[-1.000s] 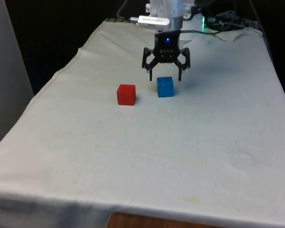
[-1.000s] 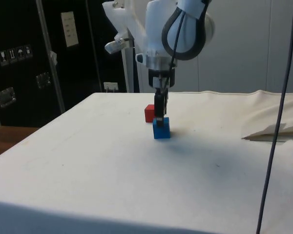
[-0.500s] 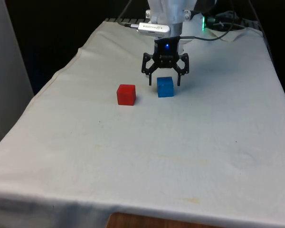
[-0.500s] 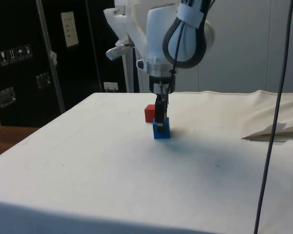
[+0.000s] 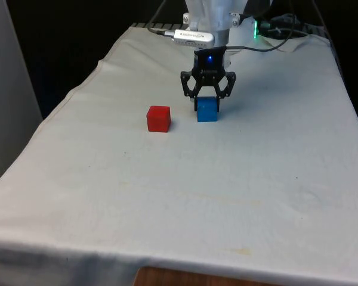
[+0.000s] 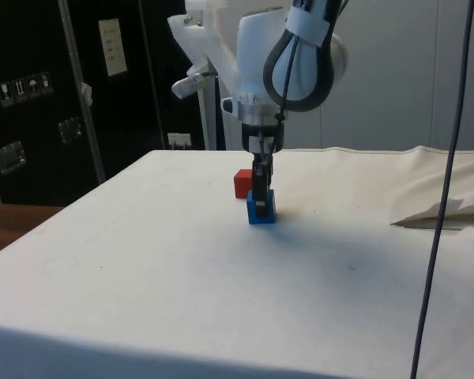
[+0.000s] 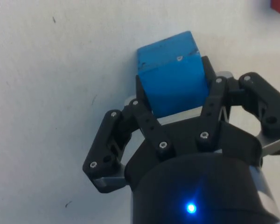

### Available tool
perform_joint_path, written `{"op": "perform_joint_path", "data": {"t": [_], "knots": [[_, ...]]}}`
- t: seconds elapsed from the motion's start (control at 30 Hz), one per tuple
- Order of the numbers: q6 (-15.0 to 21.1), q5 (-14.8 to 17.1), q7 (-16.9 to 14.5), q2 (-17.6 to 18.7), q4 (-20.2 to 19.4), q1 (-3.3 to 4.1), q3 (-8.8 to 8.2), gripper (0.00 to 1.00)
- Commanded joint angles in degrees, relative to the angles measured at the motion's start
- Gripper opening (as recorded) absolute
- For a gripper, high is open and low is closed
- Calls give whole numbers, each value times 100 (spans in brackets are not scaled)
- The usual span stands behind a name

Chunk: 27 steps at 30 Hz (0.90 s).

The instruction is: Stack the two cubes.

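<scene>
Since a second ago, the black two-finger end effector [image 5: 207, 102] has descended and its fingers have closed in, now clamped on the small blue cube [image 5: 207, 109]. That cube sits on the white-clothed bench [image 5: 185, 190], with the small red cube [image 5: 159, 118] near it, toward the front view's left.

Bright, even light on the white cloth [image 5: 227, 190]; soft shadows, dark surroundings.

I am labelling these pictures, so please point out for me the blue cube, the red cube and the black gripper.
small blue cube [image 5: 207, 110], front view, on its front face.
small red cube [image 5: 159, 119], front view, on its front face.
black two-finger gripper [image 5: 207, 105], front view, midway between its fingertips, at the blue cube.
</scene>
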Motion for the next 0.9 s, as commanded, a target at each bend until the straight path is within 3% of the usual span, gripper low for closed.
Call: {"op": "perform_joint_path", "data": {"t": [0.0, 0.5, 0.87], "knots": [[40, 17, -17, 29, 11, -11, 23, 1], [-34, 0, 0, -143, 17, 0, -6, 2], [-447, -46, 29, -539, 97, 11, -46, 2]]}}
